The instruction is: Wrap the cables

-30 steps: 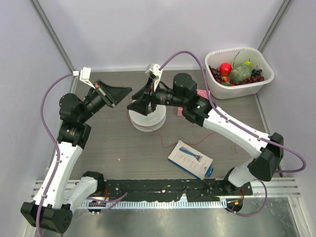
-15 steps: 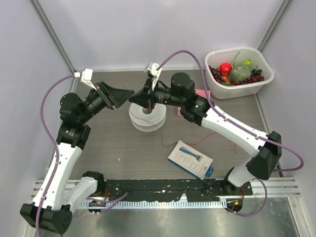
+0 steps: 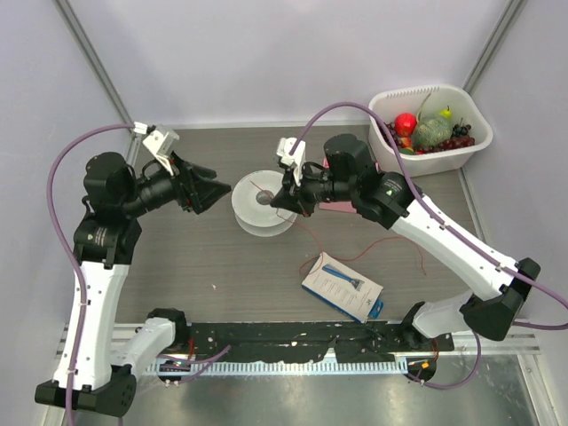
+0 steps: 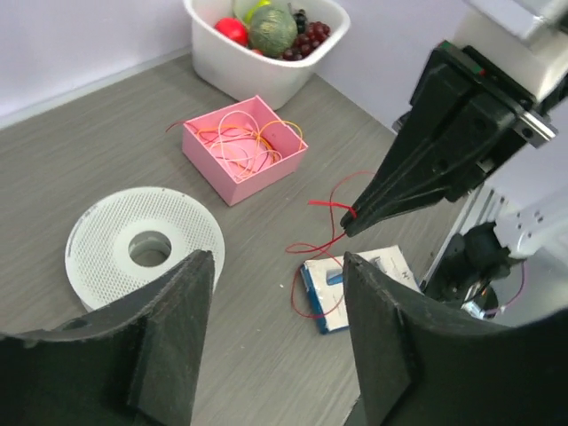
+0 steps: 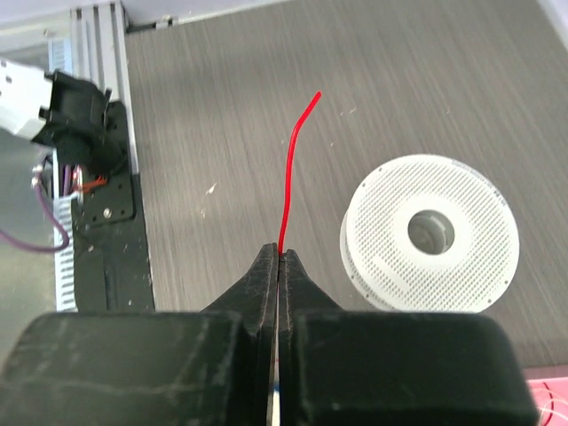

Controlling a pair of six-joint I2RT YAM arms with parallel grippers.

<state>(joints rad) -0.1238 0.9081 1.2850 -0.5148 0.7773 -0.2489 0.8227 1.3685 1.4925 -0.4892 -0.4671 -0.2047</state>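
My right end effector (image 5: 278,255) pinches the red wire (image 5: 288,177); left end effector (image 4: 280,263) gapes empty; spool (image 5: 470,266) looks bare, so winding remains.

White tub (image 3: 417,164) of fruit (image 3: 406,122) sat at worktop's (image 3: 204,257) far right corner; pink box (image 4: 271,174) near it; blue-white packet (image 3: 342,286) lay flat toward near edge.

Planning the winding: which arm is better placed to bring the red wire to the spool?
Right. Its jaws are shut on the red wire beside the spool; the left jaws are open, empty.
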